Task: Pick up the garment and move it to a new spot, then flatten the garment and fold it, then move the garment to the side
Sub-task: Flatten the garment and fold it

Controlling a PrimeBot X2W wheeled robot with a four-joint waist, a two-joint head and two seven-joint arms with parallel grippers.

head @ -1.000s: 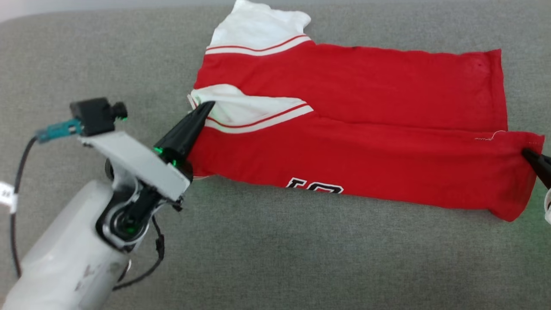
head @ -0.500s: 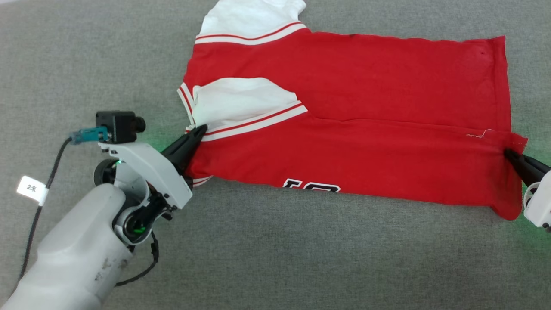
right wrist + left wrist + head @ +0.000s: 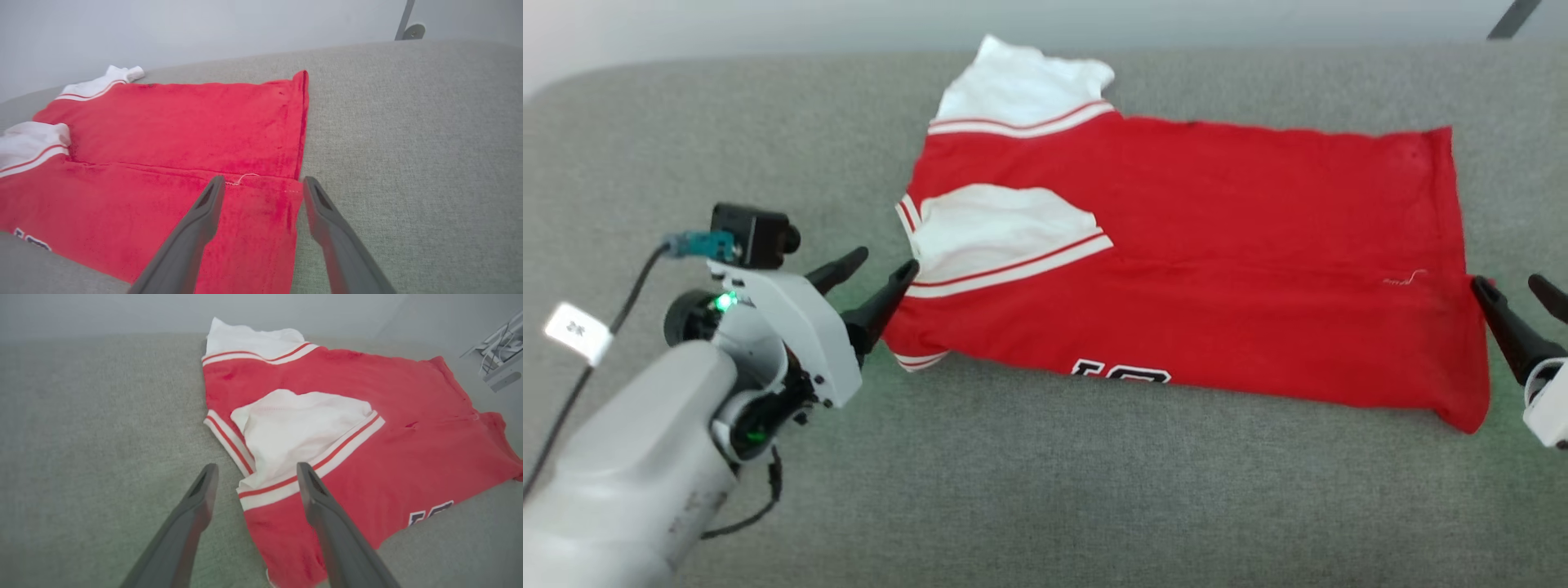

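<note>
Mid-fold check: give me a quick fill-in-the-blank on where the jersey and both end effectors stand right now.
1. The left end effector, at the sleeve end, is ____.
2. The sleeve folded over onto the garment is ____ in colour.
3. The right end effector, at the hem end, grips ____.
4. The garment lies on a ____ fabric surface.

Missing words: open; white; nothing; grey.
</note>
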